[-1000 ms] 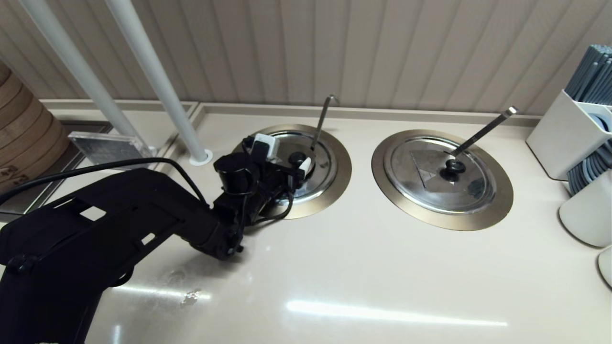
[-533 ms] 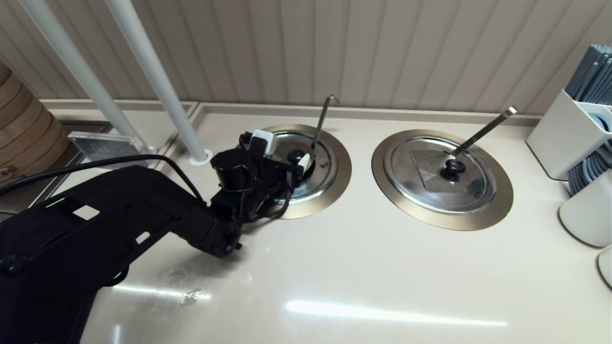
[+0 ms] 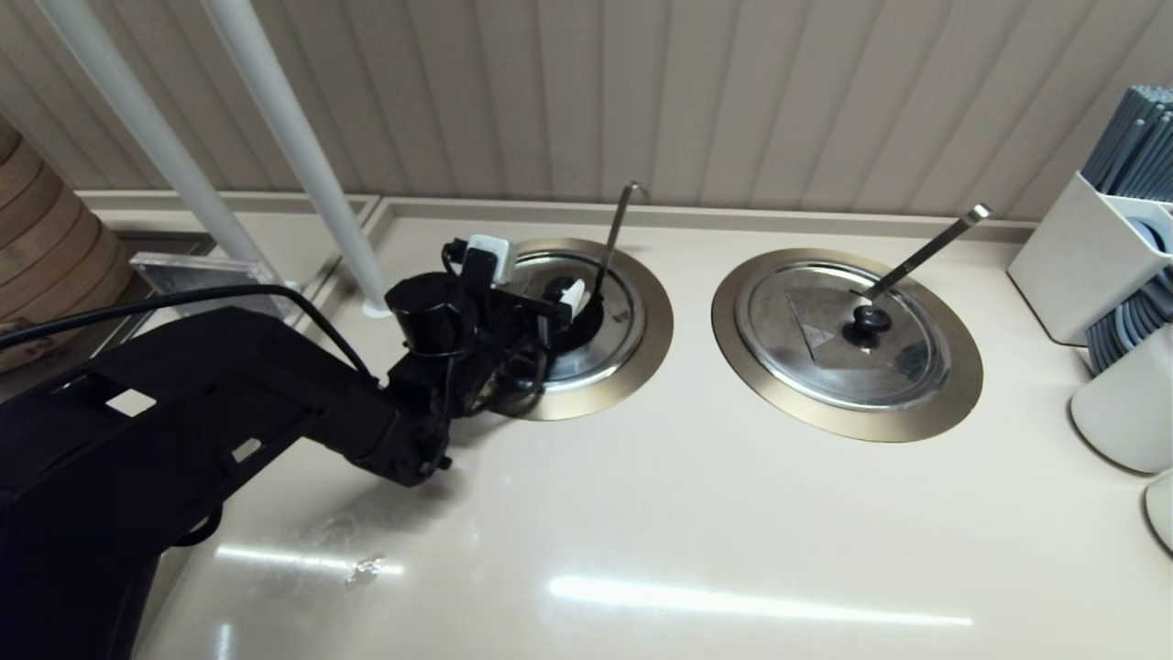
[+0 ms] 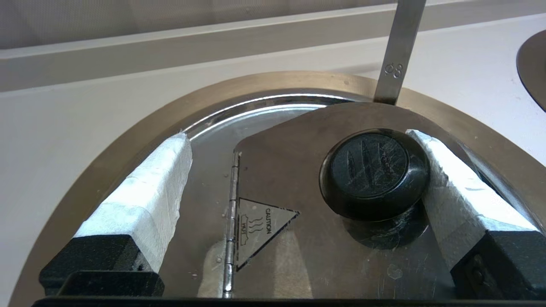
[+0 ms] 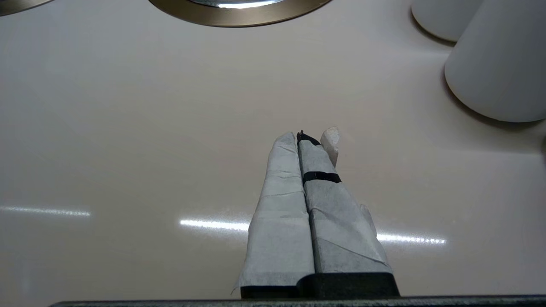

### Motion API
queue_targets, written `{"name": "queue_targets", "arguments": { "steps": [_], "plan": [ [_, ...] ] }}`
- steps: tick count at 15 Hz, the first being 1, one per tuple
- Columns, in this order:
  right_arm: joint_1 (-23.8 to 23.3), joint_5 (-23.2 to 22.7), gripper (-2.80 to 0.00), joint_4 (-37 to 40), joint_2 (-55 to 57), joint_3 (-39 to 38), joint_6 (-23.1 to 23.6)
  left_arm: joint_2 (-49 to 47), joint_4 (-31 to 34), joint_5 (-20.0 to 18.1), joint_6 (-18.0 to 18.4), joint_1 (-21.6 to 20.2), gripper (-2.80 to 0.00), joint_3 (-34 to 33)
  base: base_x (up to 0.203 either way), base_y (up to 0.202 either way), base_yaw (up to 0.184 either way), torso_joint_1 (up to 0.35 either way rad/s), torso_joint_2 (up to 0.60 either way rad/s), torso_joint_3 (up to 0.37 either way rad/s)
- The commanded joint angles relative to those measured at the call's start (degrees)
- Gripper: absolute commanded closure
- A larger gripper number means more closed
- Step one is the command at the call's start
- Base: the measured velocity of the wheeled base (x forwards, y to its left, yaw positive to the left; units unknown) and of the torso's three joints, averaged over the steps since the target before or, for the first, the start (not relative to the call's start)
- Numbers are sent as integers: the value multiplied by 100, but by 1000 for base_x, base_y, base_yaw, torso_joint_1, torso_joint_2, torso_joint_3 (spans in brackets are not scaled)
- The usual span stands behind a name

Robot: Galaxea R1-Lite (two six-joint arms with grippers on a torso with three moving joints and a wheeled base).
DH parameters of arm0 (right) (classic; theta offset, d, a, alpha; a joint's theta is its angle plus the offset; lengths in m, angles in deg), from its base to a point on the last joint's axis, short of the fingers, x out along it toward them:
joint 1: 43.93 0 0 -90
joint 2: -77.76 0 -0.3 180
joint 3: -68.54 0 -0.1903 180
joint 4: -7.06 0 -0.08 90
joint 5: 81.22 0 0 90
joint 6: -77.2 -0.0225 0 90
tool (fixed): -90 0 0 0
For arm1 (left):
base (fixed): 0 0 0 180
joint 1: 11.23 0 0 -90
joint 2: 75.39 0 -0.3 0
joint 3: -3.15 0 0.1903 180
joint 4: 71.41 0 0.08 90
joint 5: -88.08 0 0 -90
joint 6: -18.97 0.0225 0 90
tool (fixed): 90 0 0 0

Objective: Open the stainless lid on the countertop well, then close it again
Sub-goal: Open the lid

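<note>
The stainless lid [image 3: 600,353] covers the left countertop well, whose bronze-grey rim ring [image 3: 655,321] surrounds it. A thin hook-ended ladle handle [image 3: 616,229] rises through the lid's notch. In the left wrist view the lid's hinged flap [image 4: 298,264] carries a caution triangle [image 4: 260,226] and the black knob [image 4: 373,170]. My left gripper [image 3: 530,280] [image 4: 298,138] is open over the lid, and one padded finger [image 4: 452,187] presses against the knob's side. The flap looks tilted up slightly, with a dark gap [image 3: 579,328] beside it. My right gripper [image 5: 305,136] is shut over bare counter, holding nothing.
A wider lid [image 3: 848,335] with a flat square-ended ladle handle [image 3: 926,247] sits to the right. White containers [image 3: 1081,257] [image 3: 1123,412] stand at the far right. A white pole [image 3: 302,156] and bamboo steamers [image 3: 46,266] are on the left.
My left gripper has drifted left and towards the wall over the lid. The knob has moved with the finger against it, and a dark gap has grown beside the flap.
</note>
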Motion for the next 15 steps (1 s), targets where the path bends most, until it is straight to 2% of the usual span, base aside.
{"name": "queue_targets", "arguments": {
  "steps": [1, 15],
  "plan": [
    [0, -1, 0, 0, 9, 0, 1, 67, -29, 17, 5, -49, -280, 5, 0, 0, 0, 0, 0, 0],
    [0, -1, 0, 0, 9, 0, 1, 332, 24, -36, 5, -332, -280, 31, 0, 0, 0, 0, 0, 0]
  ]
}}
